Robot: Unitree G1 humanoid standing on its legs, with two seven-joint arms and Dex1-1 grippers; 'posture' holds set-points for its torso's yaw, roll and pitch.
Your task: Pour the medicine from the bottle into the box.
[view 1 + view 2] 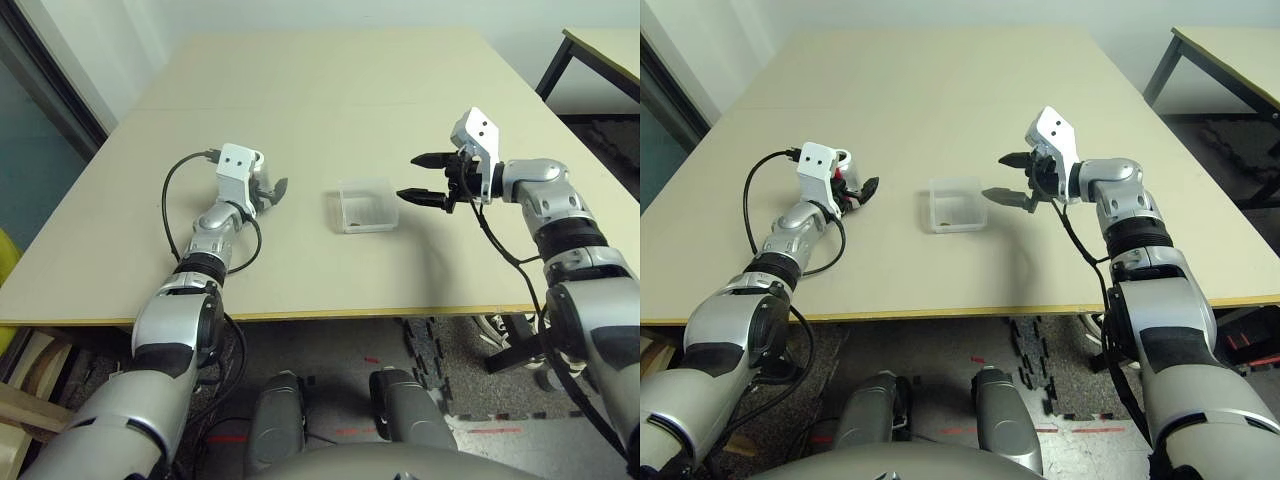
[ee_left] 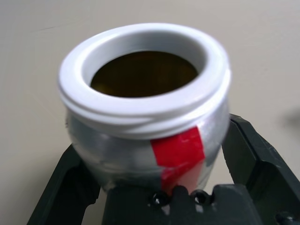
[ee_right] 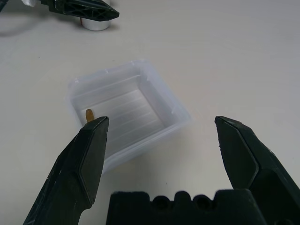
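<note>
Left gripper (image 2: 154,187) clamps the uncapped bottle (image 2: 145,117) low on its body; rigid, light, probably slick; right gripper (image 3: 159,140) gapes empty at the box's (image 1: 364,204) three o'clock.

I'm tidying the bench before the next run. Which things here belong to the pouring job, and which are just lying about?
Job:
- bottle, uncapped, held in the left claw
- box, on the table in front of the open right claw
- medicine, one brownish piece in the box

Lying about:
- second table at the far right
- black floor mats below the table edge
</note>
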